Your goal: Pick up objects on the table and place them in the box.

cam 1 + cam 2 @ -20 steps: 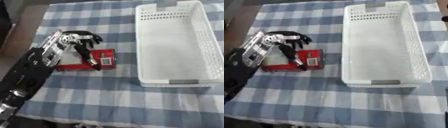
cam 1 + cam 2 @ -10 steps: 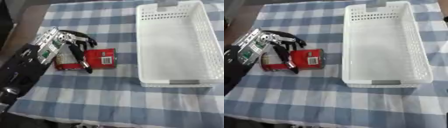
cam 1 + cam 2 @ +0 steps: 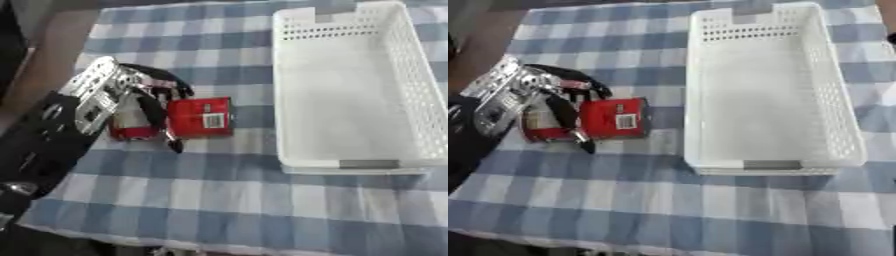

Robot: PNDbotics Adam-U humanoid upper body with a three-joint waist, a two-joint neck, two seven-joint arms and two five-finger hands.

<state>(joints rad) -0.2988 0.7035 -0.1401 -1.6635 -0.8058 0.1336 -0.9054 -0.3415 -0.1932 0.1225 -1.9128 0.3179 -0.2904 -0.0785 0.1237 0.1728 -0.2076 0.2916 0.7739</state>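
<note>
Blue-and-white checked tablecloth (image 3: 219, 200) covers the table

A table covered with a blue-and-white checked cloth (image 3: 219, 200) carries everything. On its right half lies a long white plastic basket with perforated walls (image 3: 420, 100), its short ends toward the near and far sides of the table. To its left, just beside it, a flat red packet with a white barcode label (image 3: 203, 117) lies on the cloth.
</note>
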